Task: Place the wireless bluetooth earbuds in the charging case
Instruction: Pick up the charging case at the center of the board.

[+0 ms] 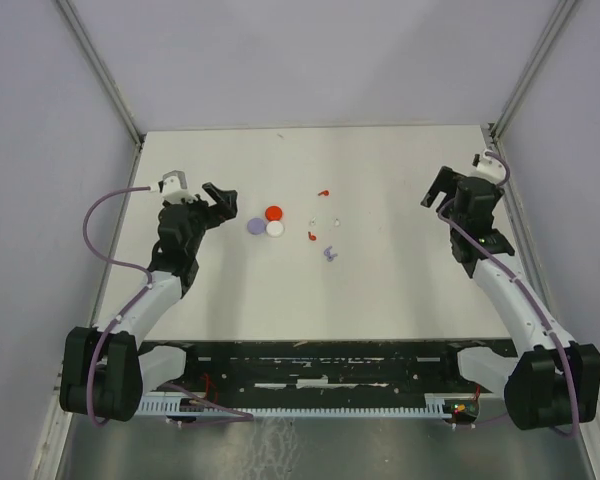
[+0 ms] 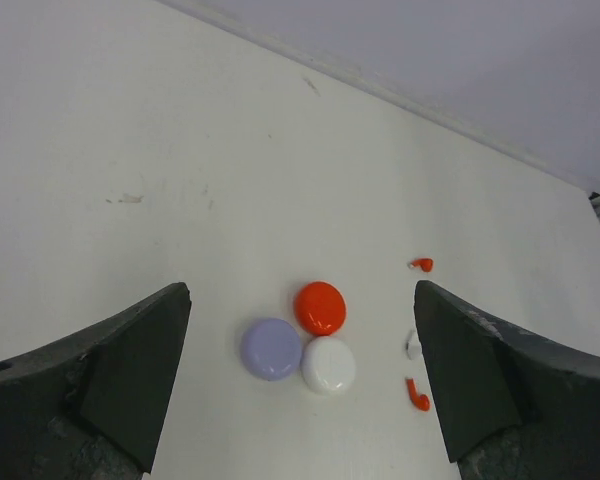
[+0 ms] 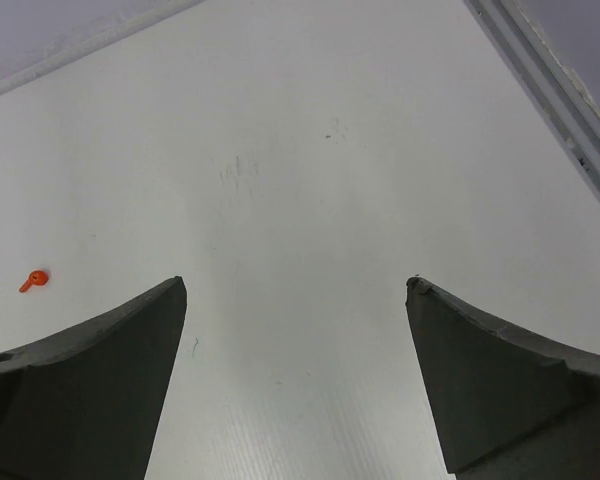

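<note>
Both tools are standing spread wide and pinching nothing. The left tool (image 1: 222, 200) is hovering just short of three round discs, and the right tool (image 1: 438, 190) is hanging over bare desk (image 1: 380, 290), well apart from everything.

The red disc (image 2: 320, 307), lavender disc (image 2: 271, 348) and white disc (image 2: 328, 364) are lying in a touching cluster straight ahead of the left tool, between its fingers. I am taking them for the charging cases, all shut.

The earbuds are lying loose by the left tool's right finger: a red earbud (image 2: 421, 264) farthest ahead, a white earbud (image 2: 413, 345) closer, a second red earbud (image 2: 417, 396) closest. A lavender earbud (image 1: 330, 254) is lying further out toward the right tool.

Nothing is seated yet. A case probably needs opening first, with one tool steadying it. The buds are tiny, so the fingers should be narrowing beforehand, coming straight down around a stem, and matching colour to case.
</note>
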### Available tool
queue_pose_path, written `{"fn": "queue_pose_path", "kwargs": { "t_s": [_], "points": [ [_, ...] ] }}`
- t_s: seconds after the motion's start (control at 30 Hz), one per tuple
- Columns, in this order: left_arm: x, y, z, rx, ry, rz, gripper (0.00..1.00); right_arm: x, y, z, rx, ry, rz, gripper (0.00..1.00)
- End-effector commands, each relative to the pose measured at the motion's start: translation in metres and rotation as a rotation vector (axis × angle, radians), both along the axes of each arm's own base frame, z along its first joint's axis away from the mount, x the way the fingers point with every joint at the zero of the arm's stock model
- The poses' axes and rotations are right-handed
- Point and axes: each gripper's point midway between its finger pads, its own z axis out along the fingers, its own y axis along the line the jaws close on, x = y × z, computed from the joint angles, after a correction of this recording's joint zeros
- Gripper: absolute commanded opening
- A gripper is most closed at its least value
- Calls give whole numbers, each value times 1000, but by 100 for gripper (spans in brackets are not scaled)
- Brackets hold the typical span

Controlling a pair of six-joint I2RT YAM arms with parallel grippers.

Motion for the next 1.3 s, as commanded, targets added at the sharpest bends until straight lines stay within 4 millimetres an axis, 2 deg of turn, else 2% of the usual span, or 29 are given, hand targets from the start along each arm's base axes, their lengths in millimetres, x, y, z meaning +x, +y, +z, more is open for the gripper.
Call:
{"fn": "queue_pose_path", "kwargs": {
  "t_s": [0.0,0.07,0.23,0.4,0.43,0.57,0.67,0.73,0.83,0.9,1.27],
  "points": [
    [-6,-29,25,-156,-61,-128,99,-6,1,33,37,-137,-6,99],
    [-9,-30,30,-178,-87,-133,99,-9,6,35,62,-148,14,99],
    [-15,-26,38,-169,-111,-116,99,-12,53,41,93,-189,303,99],
    [-17,-20,35,-205,-97,-72,99,-8,61,37,143,-123,321,98],
    [-16,-19,33,-206,-90,-66,99,-8,62,31,145,-95,322,99],
    [-11,-30,23,-148,-18,-135,99,-7,75,24,150,-22,366,99],
    [-9,-28,10,-111,43,-104,99,-8,92,19,97,20,387,99],
    [-9,-26,7,-94,57,-73,99,-8,112,15,44,62,420,99],
    [-6,-28,1,-59,97,-57,93,-8,144,11,-36,115,475,99],
    [-4,-32,-6,-24,135,-59,91,-6,156,10,-55,125,486,99],
    [16,-38,-64,210,334,36,91,-1,179,3,-70,138,525,99]
  ]
}}
